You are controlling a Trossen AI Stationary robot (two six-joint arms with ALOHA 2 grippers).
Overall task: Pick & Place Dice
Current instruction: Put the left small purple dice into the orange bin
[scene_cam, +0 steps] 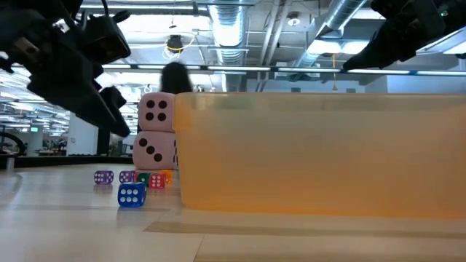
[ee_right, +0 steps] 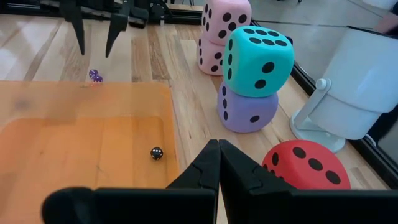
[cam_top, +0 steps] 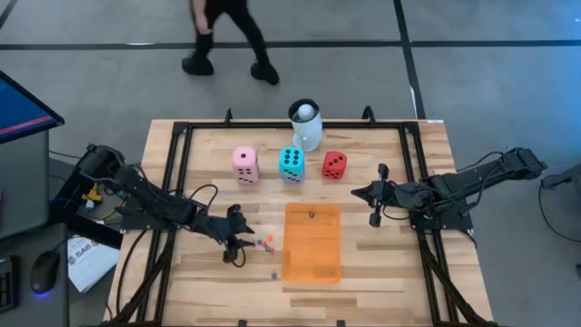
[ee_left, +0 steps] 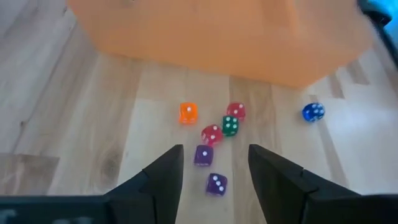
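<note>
The left claw [ee_left: 211,167] hovers half-open above the small dice [ee_left: 211,134], holding nothing; they lie scattered on the counter [cam_top: 209,291] at nine o'clock of the orange tray [cam_top: 311,263]; the right claw [ee_right: 218,155] is closed and empty.

Both arms are showing as dark, near-black jointed links, with thin black cables looping along them. The left arm [cam_top: 150,202] is carrying a small yellow patch near its base. The left gripper [ee_left: 213,174] is ending in two tapering, wedge-shaped black fingers; the right gripper [ee_right: 218,163] is showing the same matte black, pointed fingers.
</note>
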